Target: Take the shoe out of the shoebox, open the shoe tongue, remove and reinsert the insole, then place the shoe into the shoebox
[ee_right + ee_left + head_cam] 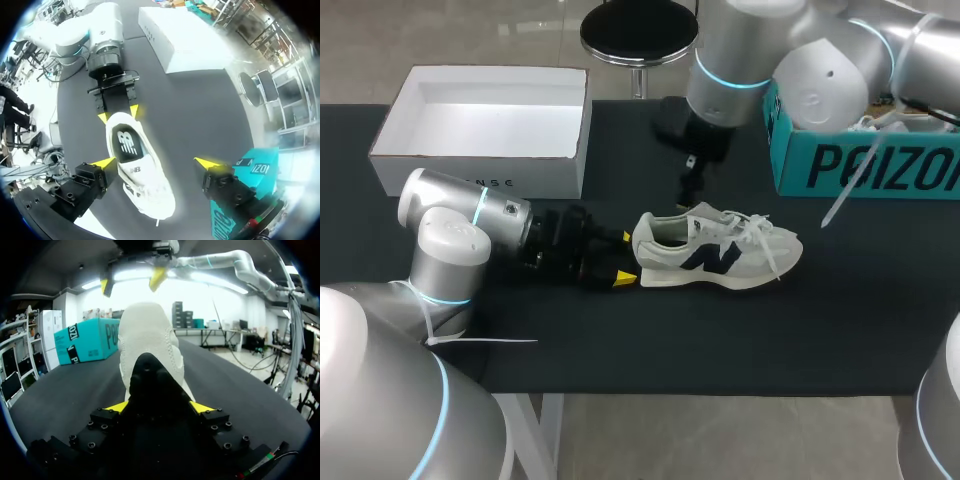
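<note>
The shoe lies mid-frame on the table, its heel clamped by the left pincer. The right pincer hangs spread above it. Best lower it to the tongue and peel forward gently against that brace.

Matt black table; shoe cream mesh cloth w/ smooth sole; shoebox smooth white cardboard.
</note>
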Robot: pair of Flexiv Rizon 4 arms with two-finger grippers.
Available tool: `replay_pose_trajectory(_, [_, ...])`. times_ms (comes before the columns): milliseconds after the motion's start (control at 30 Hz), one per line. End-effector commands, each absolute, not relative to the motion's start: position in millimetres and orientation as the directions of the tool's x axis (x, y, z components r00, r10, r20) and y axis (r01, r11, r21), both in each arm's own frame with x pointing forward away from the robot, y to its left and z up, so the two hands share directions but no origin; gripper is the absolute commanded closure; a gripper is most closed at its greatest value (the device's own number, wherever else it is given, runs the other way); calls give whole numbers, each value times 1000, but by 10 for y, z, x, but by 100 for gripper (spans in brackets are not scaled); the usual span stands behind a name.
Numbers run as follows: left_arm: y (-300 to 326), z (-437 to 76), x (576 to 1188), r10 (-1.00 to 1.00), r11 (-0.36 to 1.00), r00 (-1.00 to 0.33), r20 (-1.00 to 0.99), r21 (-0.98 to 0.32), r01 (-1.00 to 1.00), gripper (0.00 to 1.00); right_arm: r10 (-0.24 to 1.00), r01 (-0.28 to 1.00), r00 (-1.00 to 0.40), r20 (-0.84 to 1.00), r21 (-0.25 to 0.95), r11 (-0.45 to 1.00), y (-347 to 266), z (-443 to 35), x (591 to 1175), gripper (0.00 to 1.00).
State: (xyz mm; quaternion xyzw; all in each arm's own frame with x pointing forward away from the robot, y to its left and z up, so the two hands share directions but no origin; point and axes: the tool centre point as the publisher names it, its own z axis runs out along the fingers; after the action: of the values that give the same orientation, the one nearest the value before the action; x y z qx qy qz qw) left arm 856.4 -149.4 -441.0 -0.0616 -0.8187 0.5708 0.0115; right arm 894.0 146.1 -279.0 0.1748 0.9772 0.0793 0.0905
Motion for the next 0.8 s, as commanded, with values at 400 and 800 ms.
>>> replay_pose_trajectory(400, [-1513, -4431, 8574, 115, 342, -992, -51, -936, 87, 100, 234, 220, -968, -95, 133, 966, 1777, -2909, 8731, 100])
replay_pose_trajectory(800, [-1513, -4431, 8574, 115, 342, -992, -51, -936, 87, 100, 249, 245, -968, -19, 134, 960, 1807, -3281, 8655, 100])
